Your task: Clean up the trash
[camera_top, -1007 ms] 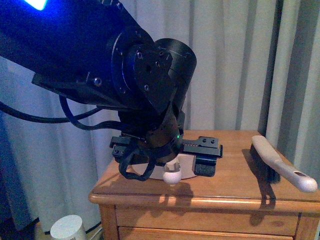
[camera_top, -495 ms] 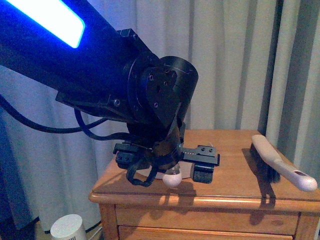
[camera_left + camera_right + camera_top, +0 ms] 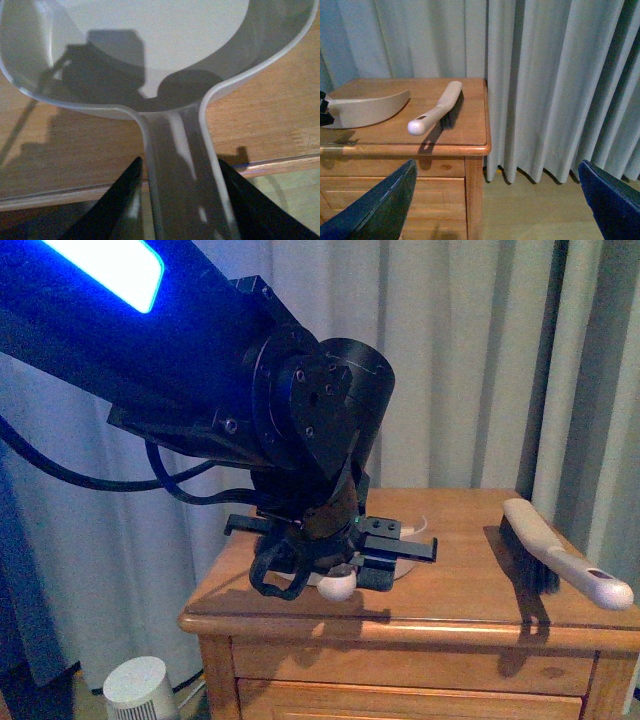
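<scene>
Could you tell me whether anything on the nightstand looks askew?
Nothing looks spilled or damaged. The handle of the dustpan juts past the front edge of the nightstand, between the fingers of the left gripper, and the brush lies at a slant on the right.

Glossy wooden nightstand [image 3: 455, 575], smooth plastic dustpan [image 3: 150, 30], cloth curtains [image 3: 545, 75]

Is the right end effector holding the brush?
No, the brush lies on the nightstand, apart from the open right end effector.
</scene>
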Available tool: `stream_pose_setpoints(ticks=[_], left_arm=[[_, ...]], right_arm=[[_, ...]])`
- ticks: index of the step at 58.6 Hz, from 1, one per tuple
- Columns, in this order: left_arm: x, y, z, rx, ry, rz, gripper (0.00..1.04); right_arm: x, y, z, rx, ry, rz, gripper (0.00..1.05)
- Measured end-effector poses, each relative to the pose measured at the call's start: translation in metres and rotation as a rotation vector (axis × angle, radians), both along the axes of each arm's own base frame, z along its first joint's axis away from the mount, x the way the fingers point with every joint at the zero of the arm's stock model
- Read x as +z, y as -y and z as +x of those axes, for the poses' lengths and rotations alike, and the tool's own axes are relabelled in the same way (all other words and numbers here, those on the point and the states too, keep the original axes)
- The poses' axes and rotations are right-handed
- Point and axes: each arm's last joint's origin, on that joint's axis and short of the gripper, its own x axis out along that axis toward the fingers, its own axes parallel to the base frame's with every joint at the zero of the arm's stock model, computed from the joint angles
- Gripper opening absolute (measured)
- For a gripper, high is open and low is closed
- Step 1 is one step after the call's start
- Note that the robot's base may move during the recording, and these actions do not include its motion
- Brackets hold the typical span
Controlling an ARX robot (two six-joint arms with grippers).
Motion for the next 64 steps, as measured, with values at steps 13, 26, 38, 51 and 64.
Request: stream_pose_setpoints(ticks=[13, 26, 38, 51, 64], left_arm=[[0.006, -0.005, -0.004, -0.008, 0.006, -0.006, 0.29], [0.022, -0.013, -0.012, -0.019, 0.136, -0.017, 0.29], [0.072, -0.03, -0.032, -0.101, 0.456, -0.104, 0.28], [0.12, -0.083, -0.083, -0.172, 0.855, -0.132, 0.28], [0.123, -0.153, -0.136, -0.137, 1.048, -0.105, 0.28]], right_arm=[[0.0, 0.0, 0.0, 0.0, 0.0, 0.0, 0.97], [0.0, 0.0, 0.0, 0.0, 0.0, 0.0, 0.97], [0.0, 0.0, 0.0, 0.0, 0.0, 0.0, 0.97], [0.0, 0.0, 0.0, 0.0, 0.0, 0.0, 0.97], [0.0, 0.0, 0.0, 0.0, 0.0, 0.0, 0.97]])
